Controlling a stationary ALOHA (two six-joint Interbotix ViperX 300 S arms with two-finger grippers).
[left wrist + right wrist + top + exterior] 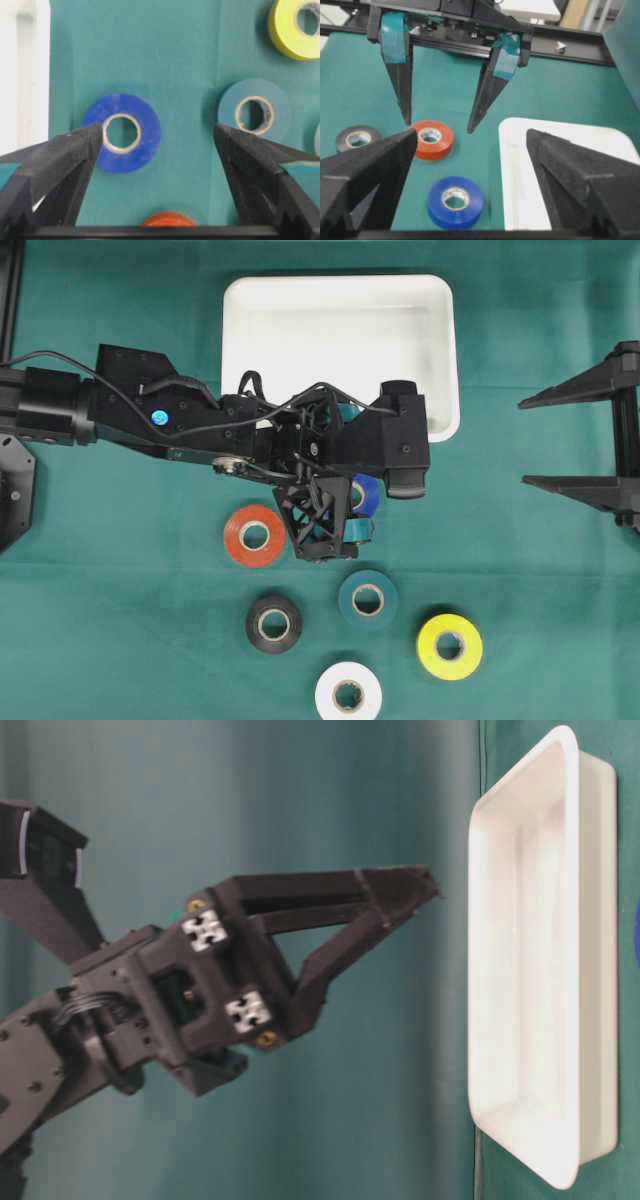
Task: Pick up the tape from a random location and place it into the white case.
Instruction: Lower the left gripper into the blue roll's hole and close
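In the overhead view, the left gripper [335, 515] is extended over the middle of the green cloth [120, 640], jaws spread wide and holding nothing, positioned above the blue tape [367, 495], which lies just below the white case [440, 360] and is largely covered by the arm. The right gripper [600, 435] stands parked at the right edge, jaws fully apart and empty, leaving the case approach unobstructed. The case appears empty. The table-level view shows the left gripper raised off the cloth, tips pointing toward the case rim. In the left wrist view, the blue tape sits off-centre, near the left finger [65, 160], with the teal tape [255, 112] near the right finger; a shift toward the blue roll is probably required. The right wrist view shows open cloth around the blue tape, the orange tape [432, 140] beyond.
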